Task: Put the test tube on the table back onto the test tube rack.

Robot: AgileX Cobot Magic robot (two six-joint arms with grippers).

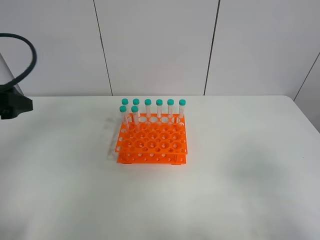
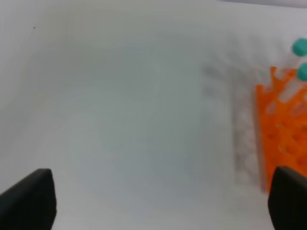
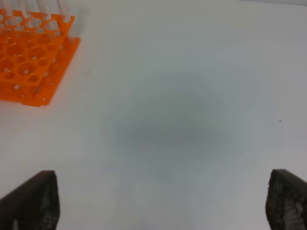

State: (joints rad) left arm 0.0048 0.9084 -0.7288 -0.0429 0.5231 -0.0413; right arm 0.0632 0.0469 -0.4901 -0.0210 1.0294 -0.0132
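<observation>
Test tube far from left hand

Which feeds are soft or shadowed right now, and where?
Exterior high: sharp, even light, faint shadow left of the test tube rack. Left wrist: blurred throughout, rack edge smeared. Right wrist: fairly clear, with a diffuse grey shadow on the table.

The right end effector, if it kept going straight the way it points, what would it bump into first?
Probably just the bare table. The right end effector is open with nothing between its fingers, and the test tube rack sits off to one side.
</observation>
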